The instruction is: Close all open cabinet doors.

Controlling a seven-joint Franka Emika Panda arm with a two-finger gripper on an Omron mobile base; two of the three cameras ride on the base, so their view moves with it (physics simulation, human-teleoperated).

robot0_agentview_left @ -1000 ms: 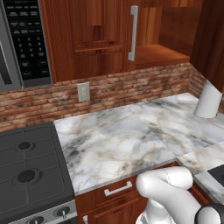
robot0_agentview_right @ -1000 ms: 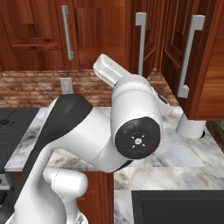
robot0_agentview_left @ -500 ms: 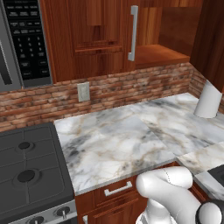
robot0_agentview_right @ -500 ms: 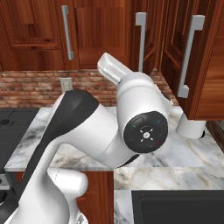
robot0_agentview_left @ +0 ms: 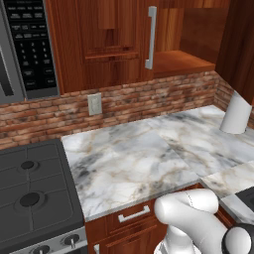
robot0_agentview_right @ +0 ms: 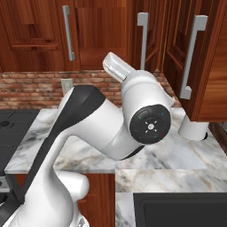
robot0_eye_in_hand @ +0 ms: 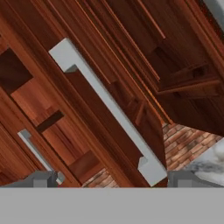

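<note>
My gripper is spread wide with nothing between its tips, pointed at the long brushed-silver bar handle of a reddish-brown wooden cabinet door that stands swung out (I judge this the approach step). Next I must reach its outer face and push it shut over the open shelf beyond.

Microwave, stove, marble counter

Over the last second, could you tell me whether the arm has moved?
Yes. In the right base view its round joint cap has shifted rightward, toward the white cylinder.
</note>
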